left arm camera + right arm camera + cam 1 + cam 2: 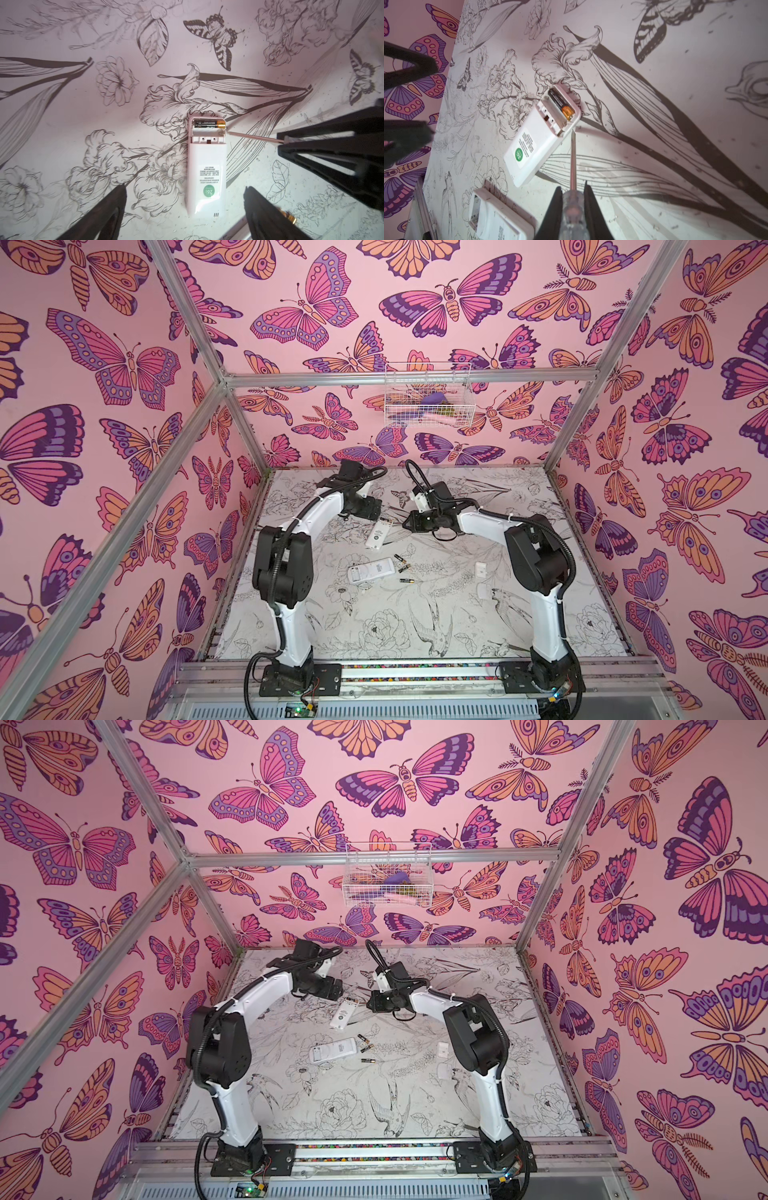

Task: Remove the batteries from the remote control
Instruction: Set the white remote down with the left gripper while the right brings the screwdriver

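A white remote control (205,166) (542,137) (379,533) (344,1014) lies back-up with its battery bay uncovered. One black, gold-ended battery (209,124) (560,101) sits in the bay. My left gripper (186,188) (374,512) hovers open over the remote's closed end, its fingers clear of both sides. My right gripper (573,188) (280,143) (409,522) is shut on the clear handle of a screwdriver (573,158), whose tip rests beside the bay's corner. Three loose batteries (404,568) (366,1048) lie on the table nearby.
A second white remote (371,570) (333,1051) (496,216) lies nearer the front, beside the loose batteries. Two small white covers (481,570) (443,1051) rest by the right arm. A wire basket (428,393) hangs on the back wall.
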Controlling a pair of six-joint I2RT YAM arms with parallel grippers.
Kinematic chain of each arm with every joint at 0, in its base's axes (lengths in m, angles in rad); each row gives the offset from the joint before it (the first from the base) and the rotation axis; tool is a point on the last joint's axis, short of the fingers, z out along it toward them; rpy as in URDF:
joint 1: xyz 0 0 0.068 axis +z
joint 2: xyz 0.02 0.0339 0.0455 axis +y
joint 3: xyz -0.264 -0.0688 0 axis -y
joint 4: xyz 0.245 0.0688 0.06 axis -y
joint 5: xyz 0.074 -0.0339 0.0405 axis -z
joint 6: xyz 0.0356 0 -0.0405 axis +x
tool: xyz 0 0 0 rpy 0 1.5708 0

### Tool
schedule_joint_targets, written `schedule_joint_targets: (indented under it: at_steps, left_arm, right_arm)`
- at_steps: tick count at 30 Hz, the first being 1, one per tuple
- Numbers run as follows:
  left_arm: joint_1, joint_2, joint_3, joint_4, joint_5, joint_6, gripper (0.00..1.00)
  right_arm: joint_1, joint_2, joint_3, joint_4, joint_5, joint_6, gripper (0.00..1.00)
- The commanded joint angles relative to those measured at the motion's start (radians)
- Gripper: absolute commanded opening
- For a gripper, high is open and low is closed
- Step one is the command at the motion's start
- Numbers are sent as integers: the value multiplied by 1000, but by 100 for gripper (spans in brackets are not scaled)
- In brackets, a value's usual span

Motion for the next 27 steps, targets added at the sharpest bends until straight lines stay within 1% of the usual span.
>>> schedule_joint_targets:
  at_steps: [1,4,5,7,9,13,16,17,20,23,24,27]
  left_arm:
    - [51,-55,-55,19,119,82,92]
    - [120,-84,-74,25,246,167,92]
    - [146,-93,-81,24,298,205,92]
    - [188,-107,-95,24,363,294,90]
    - [213,-123,-122,25,402,438,90]
    - [235,-142,-193,-33,487,801,91]
    - [233,-134,-251,-37,534,986,91]
    - [233,-131,-265,-36,553,1027,91]
    - [232,-103,-284,-29,587,1111,91]
    - [220,-60,-282,-8,567,1153,91]
    - [216,-50,-282,0,559,1163,91]
    - [206,-15,-283,54,535,1133,89]
  right_arm:
    - [13,53,71,-5,-16,15,0]
    - [25,96,136,-15,-45,17,0]
    - [30,111,160,-16,-60,11,0]
    - [44,139,205,-24,-88,-2,0]
    - [55,169,249,-35,-116,-4,0]
    - [79,209,316,-40,-176,-11,0]
    - [87,225,351,-60,-181,-17,0]
    - [87,221,352,-60,-180,-11,0]
    - [83,184,350,-65,-169,-20,0]
    - [71,138,342,-85,-169,-6,0]
    - [67,122,329,-84,-176,7,0]
    - [52,71,273,-70,-207,53,0]
